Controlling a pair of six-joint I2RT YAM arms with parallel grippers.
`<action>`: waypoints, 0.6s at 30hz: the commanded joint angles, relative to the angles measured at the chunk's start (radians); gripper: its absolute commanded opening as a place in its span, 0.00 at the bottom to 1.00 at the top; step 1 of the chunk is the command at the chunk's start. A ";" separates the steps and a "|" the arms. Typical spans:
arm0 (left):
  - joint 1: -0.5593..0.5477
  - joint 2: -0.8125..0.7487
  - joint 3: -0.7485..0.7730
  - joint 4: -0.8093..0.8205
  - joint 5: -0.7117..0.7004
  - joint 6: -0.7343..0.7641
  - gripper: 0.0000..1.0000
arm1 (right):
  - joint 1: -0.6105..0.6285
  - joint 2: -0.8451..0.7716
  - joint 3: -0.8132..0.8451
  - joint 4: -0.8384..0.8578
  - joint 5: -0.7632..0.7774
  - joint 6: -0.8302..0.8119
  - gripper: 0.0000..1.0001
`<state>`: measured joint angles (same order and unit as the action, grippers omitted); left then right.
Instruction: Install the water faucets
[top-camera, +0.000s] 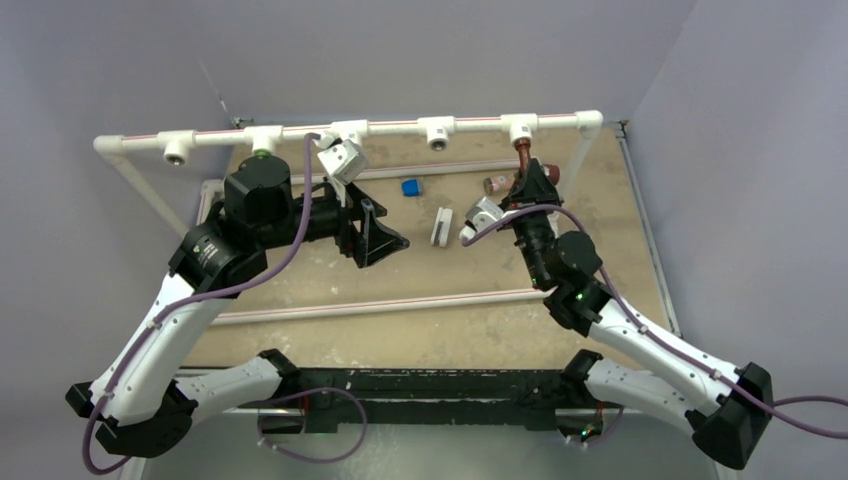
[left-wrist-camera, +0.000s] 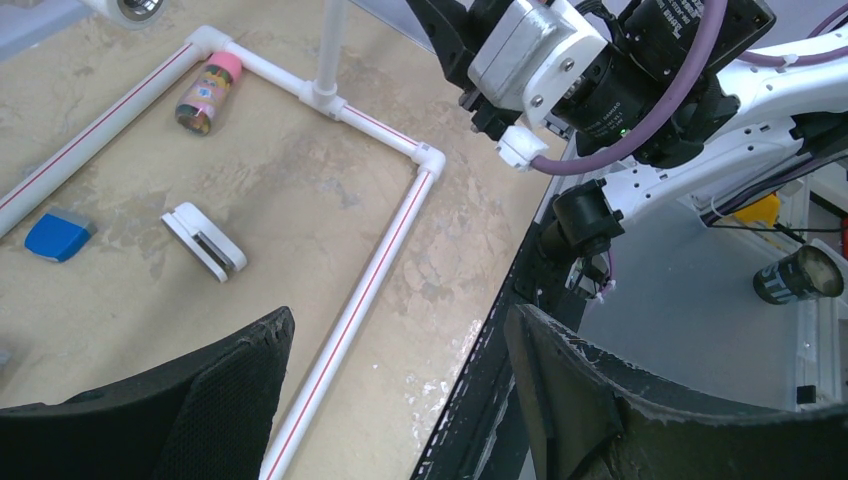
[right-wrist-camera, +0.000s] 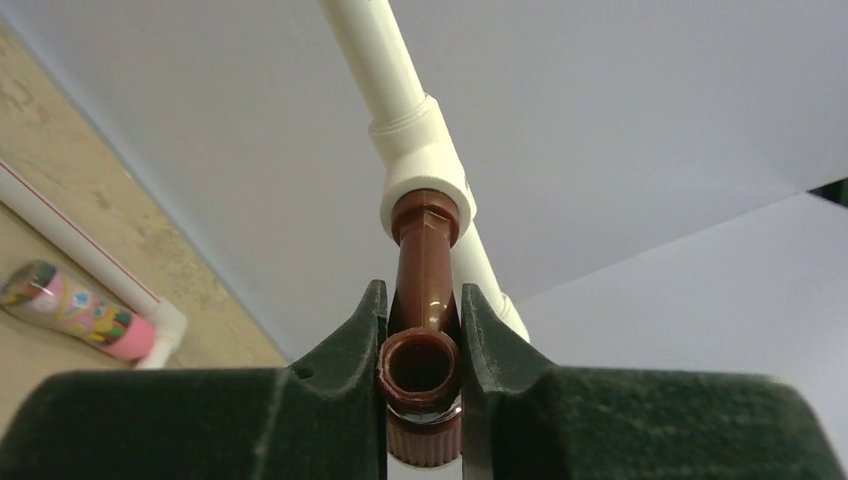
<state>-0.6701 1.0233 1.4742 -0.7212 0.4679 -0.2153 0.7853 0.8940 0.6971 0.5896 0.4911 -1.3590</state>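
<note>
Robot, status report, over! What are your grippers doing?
Right gripper shut on brown faucet, its end at the white tee. Left gripper open, empty. Nothing blocking.

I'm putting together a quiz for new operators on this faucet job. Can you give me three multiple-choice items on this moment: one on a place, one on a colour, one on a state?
1. Where is the brown faucet?
A. lying loose, untouched
B. at the white tee, between the right hand's fingers
C. hanging from a cable

2. What colour is the small cylinder's cap?
A. pink
B. yellow
C. black

3. How is the left hand?
A. shut on nothing
B. shut on a faucet
C. open, holding nothing

Answers:
1 B: the right wrist view shows its far end at the tee's opening, with both fingers pressed on it.
2 A: the cap shows pink in the left wrist view.
3 C: its fingers stand wide apart with only table and frame between them.
</note>
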 joint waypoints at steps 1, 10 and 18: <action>-0.006 -0.003 0.001 0.020 -0.003 0.024 0.77 | 0.017 -0.009 -0.020 0.022 0.063 0.214 0.00; -0.006 0.008 0.008 0.020 0.000 0.024 0.77 | 0.031 -0.009 0.038 0.008 0.009 0.887 0.00; -0.006 0.009 0.016 0.017 0.009 0.021 0.77 | 0.031 -0.036 0.006 0.133 -0.022 1.607 0.00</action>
<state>-0.6701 1.0344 1.4742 -0.7212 0.4683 -0.2157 0.7822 0.8749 0.7166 0.6525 0.5510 -0.4458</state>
